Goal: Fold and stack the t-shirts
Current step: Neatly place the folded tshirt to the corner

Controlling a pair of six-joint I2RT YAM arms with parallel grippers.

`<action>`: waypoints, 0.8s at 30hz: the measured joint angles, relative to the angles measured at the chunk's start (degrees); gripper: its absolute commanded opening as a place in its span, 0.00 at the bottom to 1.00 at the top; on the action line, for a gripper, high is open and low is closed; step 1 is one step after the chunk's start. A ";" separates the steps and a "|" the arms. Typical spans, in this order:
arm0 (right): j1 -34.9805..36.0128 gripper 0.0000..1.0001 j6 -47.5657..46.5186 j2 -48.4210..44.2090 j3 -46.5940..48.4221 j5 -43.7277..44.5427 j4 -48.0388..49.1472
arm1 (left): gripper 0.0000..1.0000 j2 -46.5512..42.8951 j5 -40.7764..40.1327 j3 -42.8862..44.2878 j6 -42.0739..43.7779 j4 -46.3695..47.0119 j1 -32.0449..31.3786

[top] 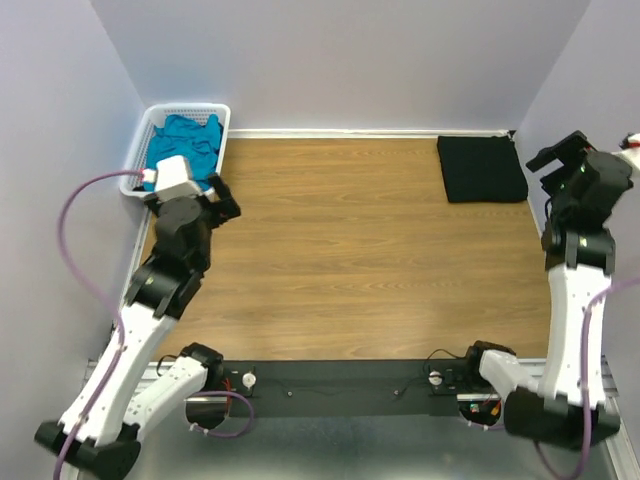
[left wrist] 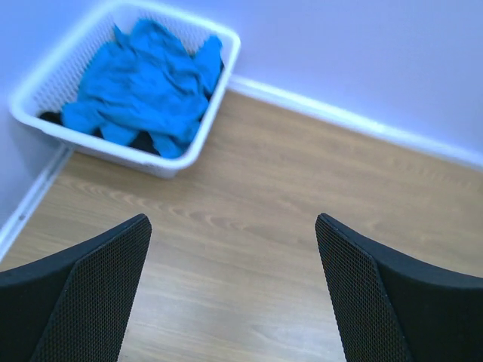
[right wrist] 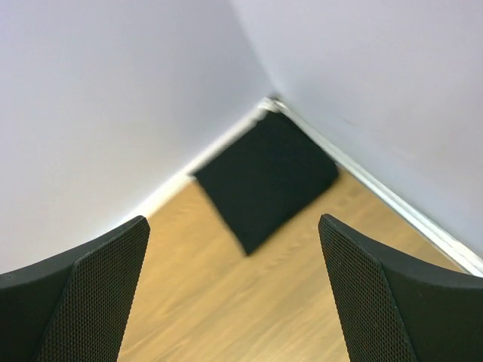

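Here we hold nothing: left tool [left wrist: 232,222] and right tool [right wrist: 234,220] gape wide. The black t-shirt [top: 481,168] lies folded; the teal t-shirt [top: 188,145] fills the basket [top: 222,115].

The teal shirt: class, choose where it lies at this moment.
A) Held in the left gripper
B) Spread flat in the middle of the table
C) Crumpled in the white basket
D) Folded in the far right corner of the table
C: the teal shirt lies bunched up inside the white basket, in the far left corner of the table.
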 measured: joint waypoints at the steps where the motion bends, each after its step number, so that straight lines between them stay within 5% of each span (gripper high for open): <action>1: 0.13 1.00 0.04 -2.25 -0.28 -0.96 -0.11 | 0.98 -2.25 -0.90 0.46 -0.02 -0.52 0.02; 16: 14.47 1.00 -3.65 -19.12 -4.52 0.81 -6.32 | 0.99 -30.97 -5.31 -4.00 -0.74 -0.98 0.04; 24: 17.18 1.00 -5.77 -23.98 -14.60 5.64 -6.47 | 0.98 -34.97 -7.30 -10.29 -2.56 -0.92 0.04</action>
